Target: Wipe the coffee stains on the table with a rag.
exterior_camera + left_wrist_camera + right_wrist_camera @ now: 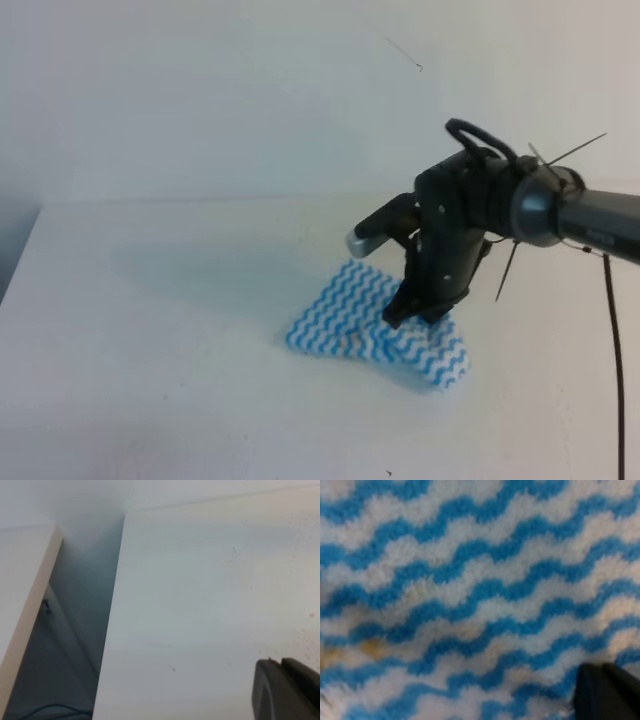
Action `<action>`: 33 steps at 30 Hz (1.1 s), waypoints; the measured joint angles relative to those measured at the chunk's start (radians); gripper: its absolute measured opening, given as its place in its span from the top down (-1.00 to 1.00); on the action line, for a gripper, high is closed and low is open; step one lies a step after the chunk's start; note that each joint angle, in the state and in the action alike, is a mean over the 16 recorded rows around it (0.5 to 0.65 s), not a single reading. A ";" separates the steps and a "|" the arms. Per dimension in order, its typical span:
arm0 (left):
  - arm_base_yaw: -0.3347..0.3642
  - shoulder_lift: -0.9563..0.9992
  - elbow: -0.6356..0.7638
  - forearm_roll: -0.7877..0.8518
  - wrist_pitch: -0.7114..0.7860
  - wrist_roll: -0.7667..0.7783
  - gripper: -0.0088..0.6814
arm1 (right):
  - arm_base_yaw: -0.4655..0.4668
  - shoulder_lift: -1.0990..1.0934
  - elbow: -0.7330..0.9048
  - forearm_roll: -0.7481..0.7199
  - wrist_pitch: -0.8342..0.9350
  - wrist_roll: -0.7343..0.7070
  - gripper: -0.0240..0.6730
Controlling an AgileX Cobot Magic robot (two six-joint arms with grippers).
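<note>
Lying crumpled on the wide matte white tabletop [150,330], the thin cloth rag with blue and white wavy stripes [340,315] is being pressed near its right part by the black right pincer [415,312], whose jaws are being held clenched on the rag's fabric. Faint orange-brown coffee stains [370,647] are being shown soaked into the cloth in the right wrist view. Only a dark tip of the left pincer [287,690] is being seen above bare tabletop; its state cannot be told.

Soft, even, bright light — faint shadows only; the right wrist close-up is blurred, slightly out of focus.
</note>
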 joint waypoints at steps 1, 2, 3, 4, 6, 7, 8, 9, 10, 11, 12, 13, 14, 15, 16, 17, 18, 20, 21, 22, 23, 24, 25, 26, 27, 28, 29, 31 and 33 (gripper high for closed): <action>0.000 0.000 0.000 0.000 0.000 0.000 0.98 | -0.012 -0.009 0.000 0.003 0.003 -0.002 0.94; 0.000 0.002 -0.002 0.000 0.001 0.000 0.98 | -0.023 -0.021 0.001 0.007 0.006 -0.004 0.94; 0.000 0.003 -0.004 0.000 0.002 0.000 0.98 | -0.032 -0.036 0.001 0.012 0.008 -0.006 0.94; 0.000 0.003 -0.004 0.000 0.002 0.000 0.98 | -0.041 -0.052 0.001 0.017 0.011 -0.009 0.94; 0.000 0.003 -0.004 0.000 0.002 0.000 0.98 | -0.057 -0.094 0.001 0.032 0.018 -0.019 0.94; 0.000 0.003 -0.004 0.000 0.002 0.000 0.98 | -0.063 -0.118 0.002 0.042 0.022 -0.025 0.94; 0.000 0.003 -0.004 0.000 0.002 0.000 0.98 | -0.068 -0.145 0.002 0.052 0.026 -0.032 0.94; 0.000 0.003 -0.004 0.000 0.002 0.000 0.98 | -0.072 -0.175 0.002 0.061 0.030 -0.039 0.94; 0.000 0.003 -0.006 0.000 0.003 0.000 0.98 | -0.074 -0.208 0.002 0.069 0.034 -0.045 0.94; 0.000 0.005 -0.008 0.000 0.004 0.000 0.99 | -0.075 -0.242 0.003 0.075 0.037 -0.049 0.94; 0.000 0.007 -0.010 0.000 0.005 0.000 0.99 | -0.075 -0.280 0.003 0.078 0.041 -0.050 0.94; 0.000 0.008 -0.013 0.000 0.006 0.001 0.99 | -0.075 -0.318 0.003 0.075 0.045 -0.049 0.94; 0.000 0.008 -0.013 0.000 0.006 0.001 0.99 | -0.074 -0.357 0.003 0.068 0.050 -0.045 0.94; 0.000 0.008 -0.013 0.000 0.006 0.001 0.99 | -0.074 -0.397 0.003 0.057 0.056 -0.039 0.94; 0.000 0.008 -0.013 0.000 0.006 0.001 0.99 | -0.074 -0.436 0.002 0.042 0.062 -0.031 0.94; 0.000 0.008 -0.013 0.000 0.006 0.001 0.99 | -0.074 -0.475 0.002 0.024 0.071 -0.022 0.94; 0.000 0.008 -0.013 0.000 0.006 0.001 0.99 | -0.074 -0.514 0.002 0.005 0.080 -0.012 0.94; 0.000 0.008 -0.013 0.000 0.006 0.001 0.99 | -0.075 -0.591 0.004 -0.039 0.101 0.011 0.94; 0.000 0.008 -0.013 0.000 0.006 0.001 0.99 | -0.075 -0.629 0.007 -0.063 0.110 0.024 0.94; 0.000 0.008 -0.013 0.000 0.006 0.001 0.99 | -0.076 -0.667 0.012 -0.087 0.119 0.037 0.94; 0.000 0.008 -0.013 0.000 0.006 0.001 0.99 | -0.076 -0.705 0.018 -0.113 0.128 0.051 0.94; 0.000 0.008 -0.013 0.000 0.006 0.001 0.99 | -0.076 -0.743 0.027 -0.137 0.137 0.066 0.94; 0.000 0.008 -0.013 0.000 0.006 0.001 0.99 | -0.076 -0.781 0.038 -0.161 0.145 0.080 0.94; 0.000 0.008 -0.013 0.000 0.006 0.001 0.99 | -0.076 -0.819 0.052 -0.185 0.152 0.095 0.94; 0.000 0.008 -0.013 0.000 0.006 0.001 0.99 | -0.076 -0.857 0.069 -0.208 0.159 0.111 0.94; 0.000 0.008 -0.013 0.000 0.006 0.000 0.99 | -0.076 -0.896 0.089 -0.230 0.165 0.127 0.94; 0.000 0.008 -0.013 0.000 0.006 0.000 0.99 | -0.076 -0.935 0.112 -0.252 0.169 0.145 0.94; 0.000 0.008 -0.013 0.000 0.006 0.000 0.99 | -0.076 -1.014 0.169 -0.292 0.170 0.180 0.94; 0.000 0.008 -0.013 0.000 0.006 0.000 0.99 | -0.076 -1.096 0.241 -0.328 0.161 0.218 0.94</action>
